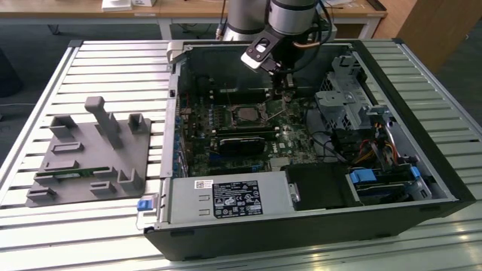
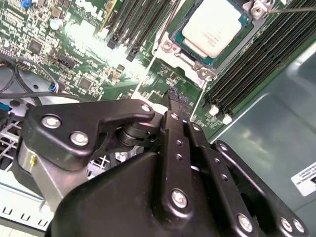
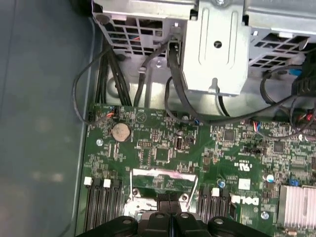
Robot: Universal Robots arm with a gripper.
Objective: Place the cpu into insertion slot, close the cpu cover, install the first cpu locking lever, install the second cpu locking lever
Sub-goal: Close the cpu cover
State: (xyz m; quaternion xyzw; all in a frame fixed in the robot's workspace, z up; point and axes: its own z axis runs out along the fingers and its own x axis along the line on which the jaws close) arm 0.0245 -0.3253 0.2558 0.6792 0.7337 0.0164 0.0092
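The pincer (image 1: 285, 93) hangs inside the open computer case (image 1: 421, 164), its two black fingers (image 2: 174, 129) pressed together with nothing seen between them. In the exterior view it stands just to the exterior view's right of the slot (image 1: 245, 114), over the green board (image 1: 297, 141).

In the first wrist view the pincer (image 3: 170, 200) has its tips right at the cover (image 3: 163, 176). The cover is a silvery frame tilted up from the board, with green board showing through its window. Whether the tips touch it I cannot tell.

In the second wrist view the pincer (image 2: 171, 98) is near the slot (image 2: 201, 73). The cpu (image 2: 213, 25) lies seated in it, with its pale metal top bare. A thin wire lever (image 2: 291, 8) runs past the slot's corner, and rows of black memory sockets (image 2: 256, 59) lie beside it.

Farther out in the first wrist view, the board (image 3: 148, 148) bears a coin cell (image 3: 120, 131), white lettering and a finned heatsink (image 3: 296, 205). Black cables (image 3: 177, 84) run to a grey drive cage (image 3: 215, 44).

In the exterior view a black card (image 1: 241, 144) lies nearer than the slot. Nearer still, the power supply (image 1: 226, 197) carries a black printed label (image 1: 235, 199) and a smaller sticker (image 1: 203, 183). To the exterior view's left of the case, a grey fixture (image 1: 87, 152) sits on the slatted worktop (image 1: 105, 62).
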